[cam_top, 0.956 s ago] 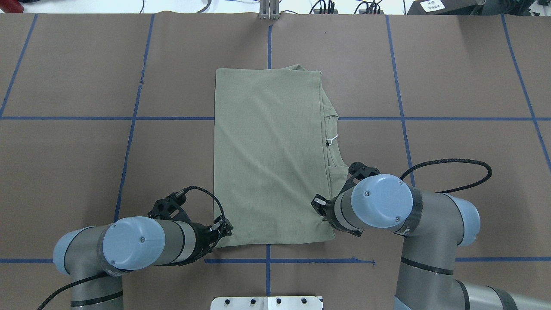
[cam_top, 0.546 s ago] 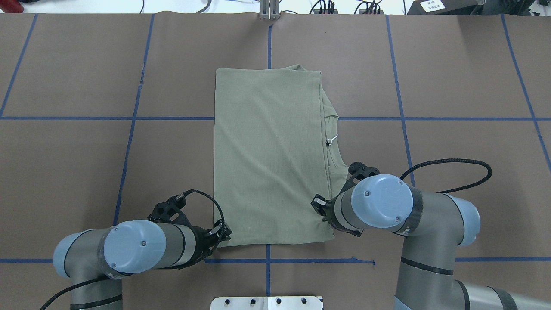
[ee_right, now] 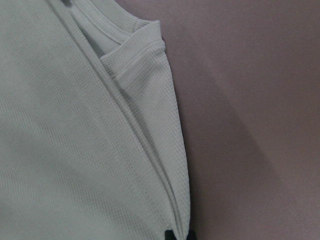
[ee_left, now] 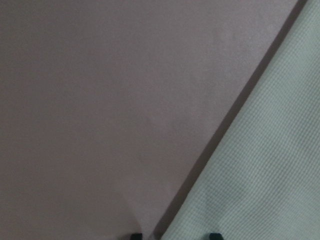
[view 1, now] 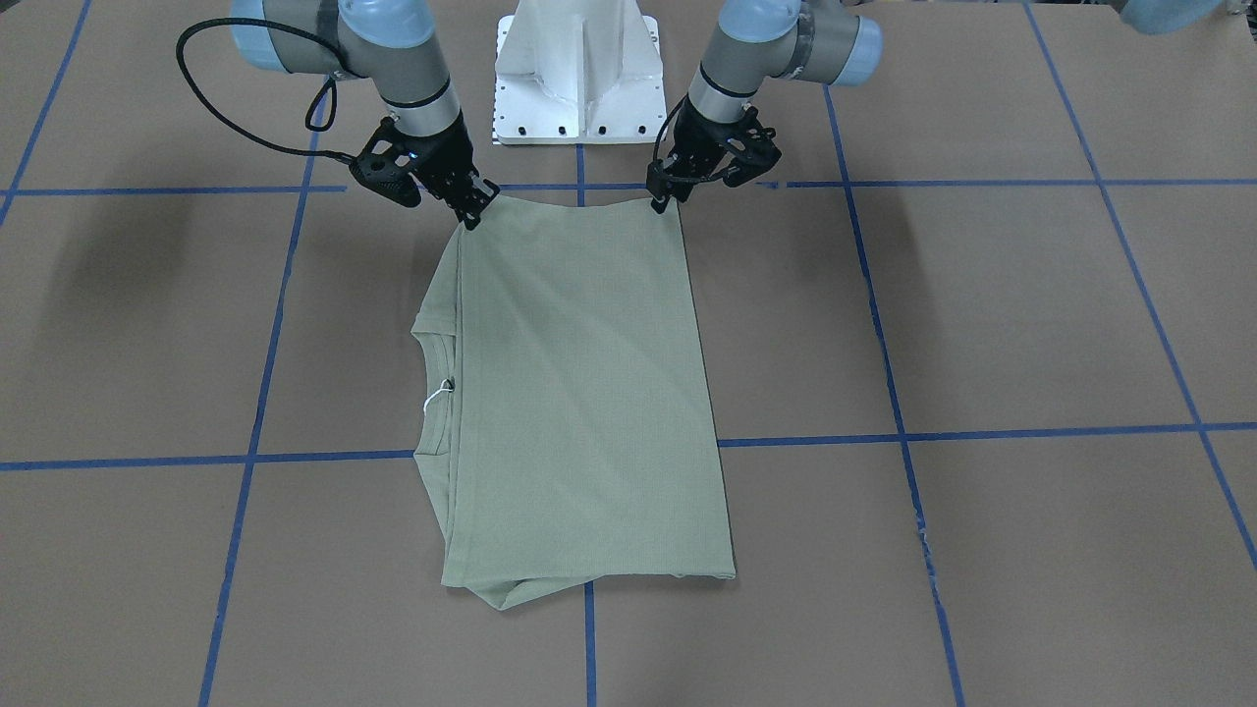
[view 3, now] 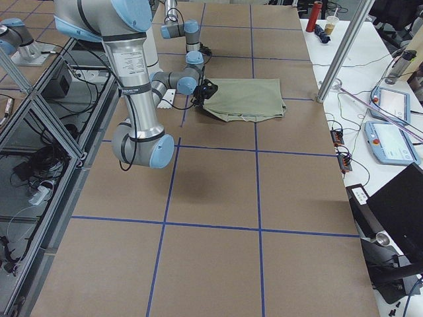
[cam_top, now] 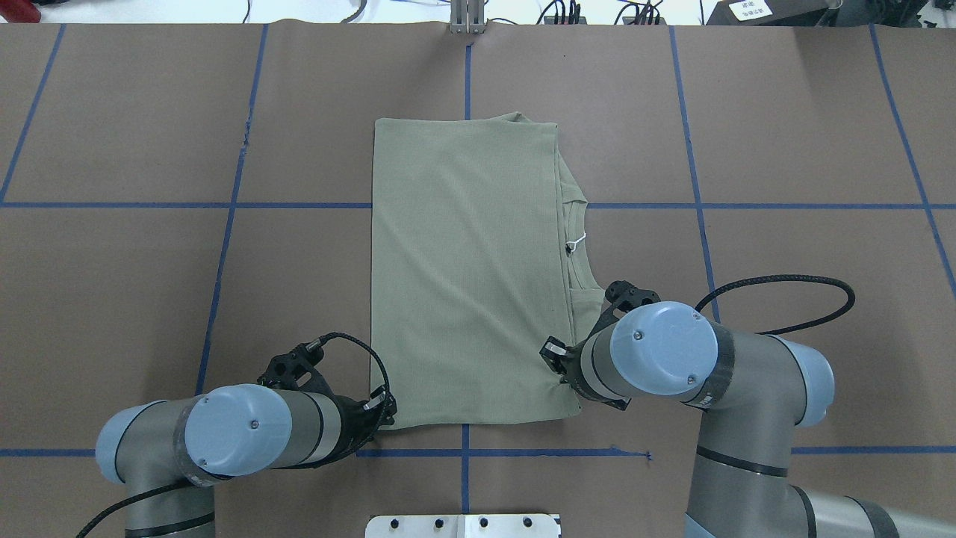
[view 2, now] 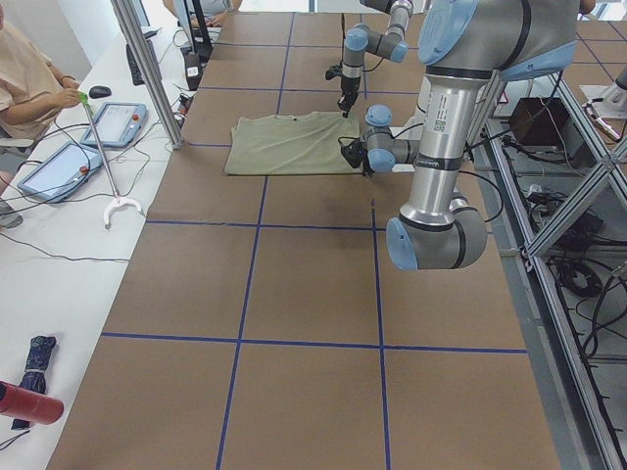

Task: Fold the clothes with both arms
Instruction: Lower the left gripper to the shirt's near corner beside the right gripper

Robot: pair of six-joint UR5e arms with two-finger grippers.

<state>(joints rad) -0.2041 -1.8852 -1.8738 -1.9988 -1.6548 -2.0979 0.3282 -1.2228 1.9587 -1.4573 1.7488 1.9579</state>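
Sage-green knit shirt [cam_top: 463,269], folded to a long rectangle, lies flat mid-tabletop [cam_top: 149,299] on brown paper with a blue tape grid. Its long axis runs from the robot-side edge toward the far edge, with the ribbed collar and white string tag [cam_top: 576,241] on the robot's right flank. Both arms sit at the short hem nearest the robot, one per corner. Right end effector [view 1: 475,216]: tips pinched narrow on the layered corner, cloth between them. Left end effector [view 1: 665,201]: tips apart, straddling the other corner's edge, one over cloth, one over bare paper. Judgement: the garment stretches straight away from both, so the near hem should travel toward the far edge once the left pinches.
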